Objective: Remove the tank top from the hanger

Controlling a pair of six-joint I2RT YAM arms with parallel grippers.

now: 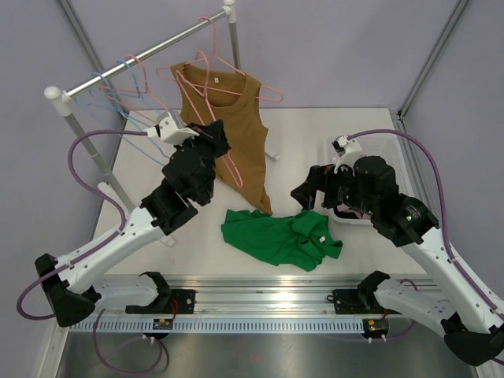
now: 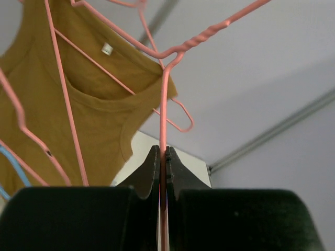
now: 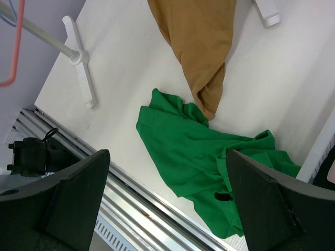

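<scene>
A brown tank top point(image 1: 228, 126) hangs on a pink wire hanger point(image 1: 266, 92) from the rack; its hem reaches the table. My left gripper point(image 1: 217, 138) is at the top's left side, shut on a pink hanger wire point(image 2: 163, 130) that runs straight up between the fingertips. In the left wrist view the tank top point(image 2: 78, 104) hangs to the upper left. My right gripper point(image 1: 309, 191) hovers open over a green shirt point(image 1: 279, 236) lying on the table, holding nothing. In the right wrist view the tank top's hem point(image 3: 204, 52) touches the green shirt point(image 3: 209, 157), and the right gripper point(image 3: 167, 201) stands wide.
The rack's rod point(image 1: 142, 55) carries several more blue and pink hangers point(image 1: 118, 90). Its white foot point(image 3: 81, 57) rests on the table at the left. A white bin point(image 1: 390, 157) sits behind the right arm. A metal rail point(image 1: 268, 293) lines the near edge.
</scene>
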